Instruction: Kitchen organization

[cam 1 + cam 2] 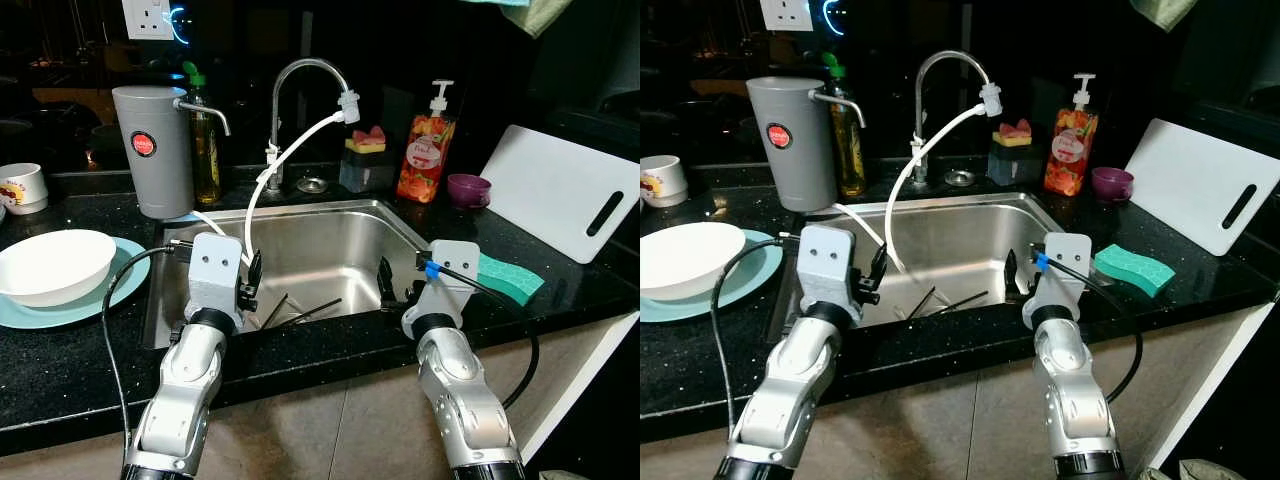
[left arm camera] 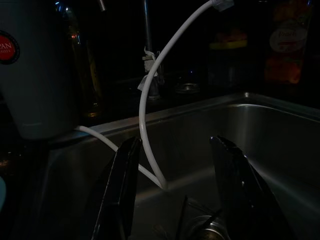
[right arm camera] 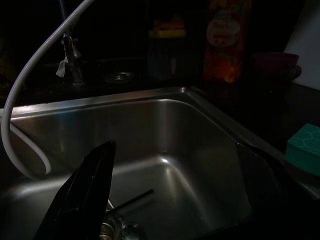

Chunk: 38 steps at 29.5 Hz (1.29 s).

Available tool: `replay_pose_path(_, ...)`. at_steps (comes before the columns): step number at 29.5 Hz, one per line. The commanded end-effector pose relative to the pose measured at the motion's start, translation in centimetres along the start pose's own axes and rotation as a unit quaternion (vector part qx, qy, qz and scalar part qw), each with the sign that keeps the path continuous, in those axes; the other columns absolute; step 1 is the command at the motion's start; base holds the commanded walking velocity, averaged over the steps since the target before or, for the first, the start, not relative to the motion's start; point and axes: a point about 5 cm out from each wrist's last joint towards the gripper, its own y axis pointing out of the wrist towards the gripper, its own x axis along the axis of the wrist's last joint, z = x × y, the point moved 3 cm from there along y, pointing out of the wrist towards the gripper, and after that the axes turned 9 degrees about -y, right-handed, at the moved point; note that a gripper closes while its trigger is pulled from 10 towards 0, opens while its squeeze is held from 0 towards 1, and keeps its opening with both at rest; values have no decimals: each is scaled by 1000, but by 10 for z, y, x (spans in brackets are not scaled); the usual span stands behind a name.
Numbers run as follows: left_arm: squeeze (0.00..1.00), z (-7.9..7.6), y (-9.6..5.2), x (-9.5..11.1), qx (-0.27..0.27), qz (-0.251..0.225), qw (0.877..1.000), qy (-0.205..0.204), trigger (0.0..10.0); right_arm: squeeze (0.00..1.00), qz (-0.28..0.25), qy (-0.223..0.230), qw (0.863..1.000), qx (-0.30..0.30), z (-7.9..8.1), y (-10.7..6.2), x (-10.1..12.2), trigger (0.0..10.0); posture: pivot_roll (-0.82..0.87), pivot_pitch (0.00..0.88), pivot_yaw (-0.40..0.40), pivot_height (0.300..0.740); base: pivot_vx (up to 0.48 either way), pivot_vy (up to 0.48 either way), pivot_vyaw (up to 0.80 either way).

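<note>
While both grippers, left [image 1: 250, 283] and right [image 1: 388, 285], hover open-fingered over the sink [image 1: 330, 235], the white hose [image 1: 275, 170] could snag the left fingers.

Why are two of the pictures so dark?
Both wrist views look over the shaded stainless steel sink, so mainly its walls and the white hose catch light; the eye views are brighter, with light glinting off the curved chrome tap.
</note>
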Motion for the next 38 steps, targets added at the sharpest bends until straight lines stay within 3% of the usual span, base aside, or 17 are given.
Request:
replay_pose_path(1,0,-3,-2,-3,-3,7,1000,-1,10000,0,2,-1,1000,-3,-2,-2,0,10000,65,39,-62,740,0,0,0)
replay_pose_path(16,0,-9,-1,-6,-12,12,1000,-5,10000,0,7,-6,1000,-11,-8,-6,-3,10000,41,53,-55,740,0,0,0)
replay_pose_path(27,0,-3,-1,-3,-8,8,1000,2,10000,0,2,0,1000,0,2,-3,1,10000,64,42,-54,740,0,0,0)
replay_pose_path(38,0,-8,0,-4,-13,9,1000,-3,10000,0,2,-7,1000,-7,-5,-4,1,10000,49,33,-54,740,0,0,0)
